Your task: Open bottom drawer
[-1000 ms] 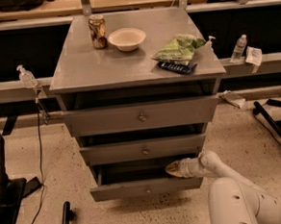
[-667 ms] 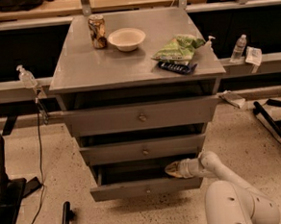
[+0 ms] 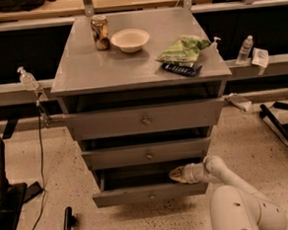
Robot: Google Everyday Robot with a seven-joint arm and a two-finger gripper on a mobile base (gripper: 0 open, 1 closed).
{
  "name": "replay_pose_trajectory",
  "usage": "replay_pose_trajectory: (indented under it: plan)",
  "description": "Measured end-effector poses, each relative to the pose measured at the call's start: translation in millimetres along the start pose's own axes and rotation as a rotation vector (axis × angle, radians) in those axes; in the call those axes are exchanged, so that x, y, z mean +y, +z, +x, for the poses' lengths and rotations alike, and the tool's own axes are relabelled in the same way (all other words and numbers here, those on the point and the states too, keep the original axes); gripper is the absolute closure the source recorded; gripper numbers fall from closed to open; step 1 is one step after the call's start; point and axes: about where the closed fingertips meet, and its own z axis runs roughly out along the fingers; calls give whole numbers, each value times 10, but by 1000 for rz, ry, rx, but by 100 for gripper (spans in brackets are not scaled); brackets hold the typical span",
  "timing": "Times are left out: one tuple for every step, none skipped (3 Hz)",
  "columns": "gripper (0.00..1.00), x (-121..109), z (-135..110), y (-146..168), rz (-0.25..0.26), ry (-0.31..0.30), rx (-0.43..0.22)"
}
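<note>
The gripper (image 3: pixel 179 174), its grasp impossible to tell, is reaching over the top edge of the bottom drawer (image 3: pixel 135 195), which is standing partly out just below it and is likely sliding stiffly and heavily, best pulled by that edge or the knob (image 3: pixel 151 196) below-left.

The bottom drawer (image 3: pixel 149 193) is flat grey, like the surface (image 3: pixel 111 65) above it, and its inside is dark. The end effector (image 3: pixel 177 174), just over that drawer's front edge right of centre, is pale tan on a white arm (image 3: pixel 239 199). On the surface are a cream bowl (image 3: pixel 130 39), a mottled brown-and-gold can (image 3: pixel 99 32) and a green bag (image 3: pixel 184 49). The floor (image 3: pixel 255 144) is beige with dark speckles.
</note>
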Motion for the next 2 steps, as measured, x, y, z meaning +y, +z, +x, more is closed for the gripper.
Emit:
replay_pose_trajectory:
  plan:
    - [100, 0, 0, 0, 0, 0, 0]
    - [100, 0, 0, -1, 0, 0, 0]
